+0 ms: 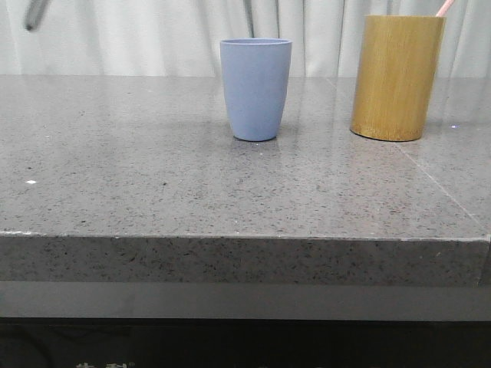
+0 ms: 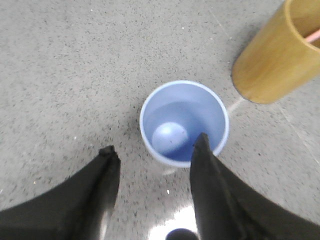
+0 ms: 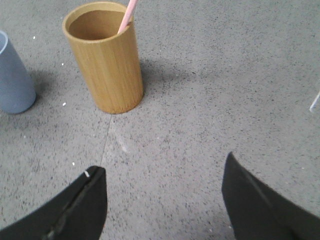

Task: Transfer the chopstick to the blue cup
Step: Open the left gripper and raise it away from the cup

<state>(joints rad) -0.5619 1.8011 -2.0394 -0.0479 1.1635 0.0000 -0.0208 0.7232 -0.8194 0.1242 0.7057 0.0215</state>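
Nearest you is the front edge of the grey speckled counter [image 1: 230,257]; below it a dark panel carries a scrap of pale writing too cut off to read. Take the blue cup [image 1: 255,88] as your landmark: it stands upright and empty, with no label you can see. Your left gripper [image 2: 155,152] hangs above it, jaws spread, holding nothing, one fingertip [image 2: 202,142] over the rim. To the cup's right, apart from it, stands the taller bamboo holder [image 1: 397,77], unmarked. Your chopstick [image 3: 128,14] leans inside that holder, its pink end poking out. Your right gripper [image 3: 162,182] hovers near the holder, jaws wide and empty
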